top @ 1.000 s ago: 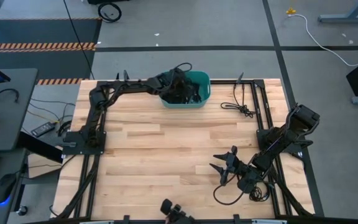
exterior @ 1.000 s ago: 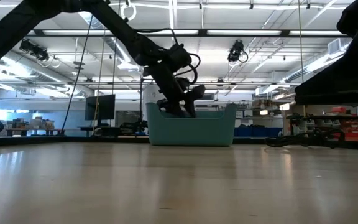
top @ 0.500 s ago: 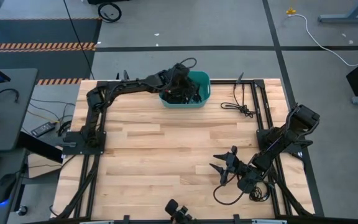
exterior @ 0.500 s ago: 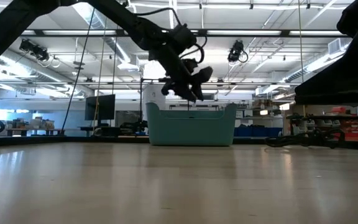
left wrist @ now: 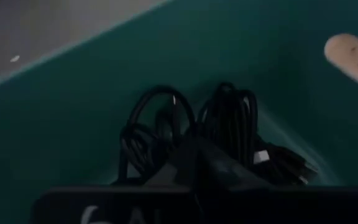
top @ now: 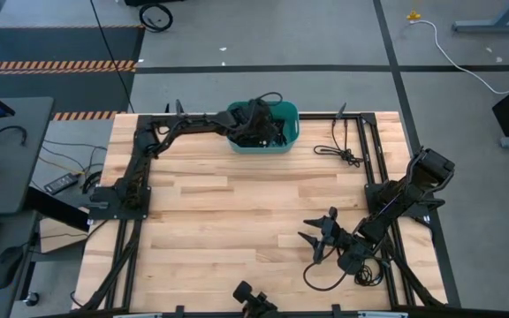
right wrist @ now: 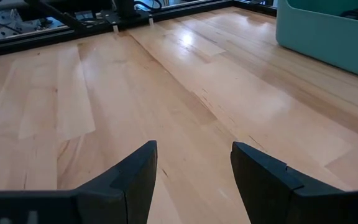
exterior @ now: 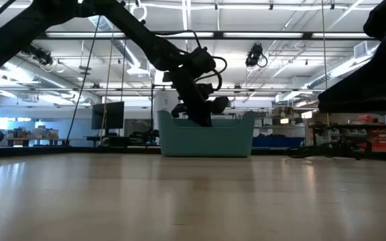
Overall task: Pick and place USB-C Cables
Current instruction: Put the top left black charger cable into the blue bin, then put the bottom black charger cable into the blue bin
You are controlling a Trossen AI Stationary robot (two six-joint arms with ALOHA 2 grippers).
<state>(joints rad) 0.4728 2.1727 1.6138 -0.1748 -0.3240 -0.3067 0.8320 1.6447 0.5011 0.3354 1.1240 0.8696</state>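
The left gripper (top: 256, 124) is reaching down into the teal bin (top: 287, 112) that sits at the far edge of the worktop (top: 228, 212), a little right of its middle. From table height the left arm slants down over the bin's rim, with the gripper dipping just behind the front wall of the bin (exterior: 206, 137). Inside, the USB-C Cables (left wrist: 185, 134) lie as a heap of thin black loops against the teal floor, directly in front of and partly under the gripper, close enough to look like touching; whether its fingers are closed on any of them I cannot tell, since the gripper's body hides the tips. From above the cables (top: 270, 131) show as a dark tangle filling the near half of the bin beneath the gripper. Another loose black cable bundle (top: 341, 152) lies on the worktop to the right of the bin, well apart from both arms. The right gripper (top: 318, 237) rests low over the near right part of the worktop, its fingers (right wrist: 135, 171) spread apart with only bare wood between them.
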